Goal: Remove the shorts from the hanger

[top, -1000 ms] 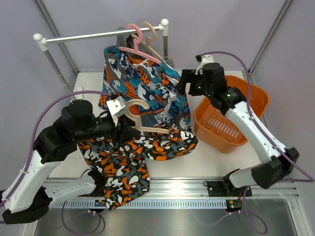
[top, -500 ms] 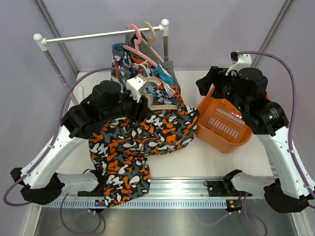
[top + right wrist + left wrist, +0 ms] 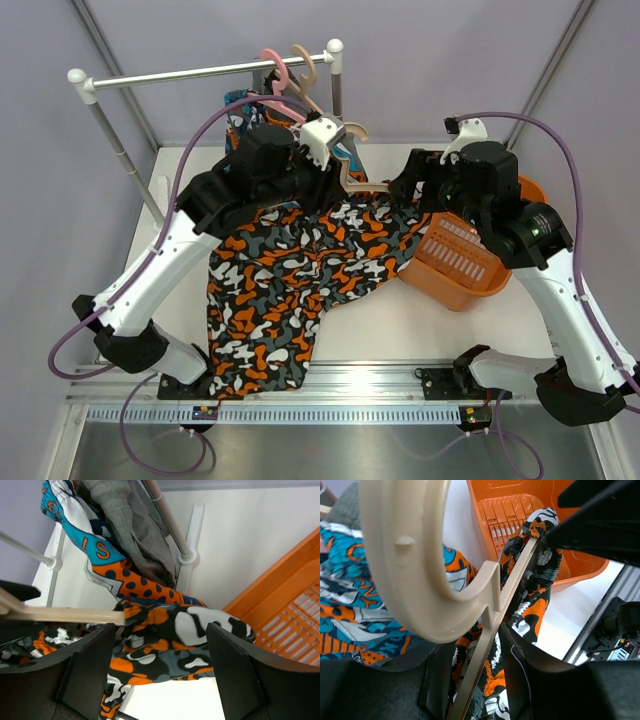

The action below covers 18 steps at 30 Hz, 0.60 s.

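The camouflage shorts (image 3: pixel 300 270) hang on a beige hanger (image 3: pixel 345 165) and trail down to the table's front edge. My left gripper (image 3: pixel 325 150) is shut on that hanger's neck (image 3: pixel 485 645) and holds it up near the rack. My right gripper (image 3: pixel 405 185) is open, with the hanger's right end and the camouflage waistband (image 3: pixel 175 630) between its fingers (image 3: pixel 85 665), not touching them. The blue patterned shorts (image 3: pixel 85 545) and the dark grey shorts (image 3: pixel 135 520) hang on the rack behind, mostly hidden by my left arm in the top view.
An orange basket (image 3: pixel 470 260) stands at the right, tilted, just beside the right gripper. The clothes rack's rail (image 3: pixel 180 75) spans the back, with a pink hanger (image 3: pixel 275 70) and another beige hook (image 3: pixel 300 55) on it. Its post base (image 3: pixel 187 557) stands on the table.
My left arm has carried the hanger with the camouflage shorts back and to the right. My right gripper has come up, round the hanger's right end.
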### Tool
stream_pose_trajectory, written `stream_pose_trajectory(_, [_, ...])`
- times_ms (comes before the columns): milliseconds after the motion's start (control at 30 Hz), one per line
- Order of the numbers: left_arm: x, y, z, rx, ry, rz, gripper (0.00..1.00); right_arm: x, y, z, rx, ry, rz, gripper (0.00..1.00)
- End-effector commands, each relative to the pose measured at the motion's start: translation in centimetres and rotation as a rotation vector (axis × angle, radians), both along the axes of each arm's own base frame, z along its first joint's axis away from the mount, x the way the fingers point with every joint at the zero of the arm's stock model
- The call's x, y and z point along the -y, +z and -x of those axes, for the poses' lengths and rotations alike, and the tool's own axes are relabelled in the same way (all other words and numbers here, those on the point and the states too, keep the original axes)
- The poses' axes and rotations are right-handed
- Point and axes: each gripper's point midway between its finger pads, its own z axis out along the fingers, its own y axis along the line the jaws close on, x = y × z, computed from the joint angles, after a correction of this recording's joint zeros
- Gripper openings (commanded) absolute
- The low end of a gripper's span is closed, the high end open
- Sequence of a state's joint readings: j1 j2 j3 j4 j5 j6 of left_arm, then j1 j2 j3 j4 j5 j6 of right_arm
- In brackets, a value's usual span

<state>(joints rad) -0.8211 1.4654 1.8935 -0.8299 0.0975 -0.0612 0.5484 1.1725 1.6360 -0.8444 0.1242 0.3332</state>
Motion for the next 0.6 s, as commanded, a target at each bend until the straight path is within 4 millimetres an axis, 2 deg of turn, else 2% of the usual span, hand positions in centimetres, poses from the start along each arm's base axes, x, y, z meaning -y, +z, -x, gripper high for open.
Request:
stream_pose_trajectory(0, [1.6, 4.5, -0.6, 0.1, -0.017, 0.12, 0.0, 0.9, 1.1, 0.9, 0.027, -0.022, 0.006, 0.83])
stream_pose_trajectory(200, [2.5, 4.7, -1.5, 0.107, -0.019, 0.126, 0.0, 1.0, 0.0, 1.3, 0.0, -0.013, 0.027, 0.82])
stream_pose_trajectory(400, [3.0, 5.5, -1.4, 0.118, -0.035, 0.134, 0.0, 1.1, -1.7, 0.8, -0.029, -0.031, 0.053, 0.75])
stream_pose_trajectory(567, [3.1, 5.0, -1.0, 0.11, -0.048, 0.119, 0.0, 1.3, -1.4, -0.4, -0.024, -0.076, 0.073, 0.73])
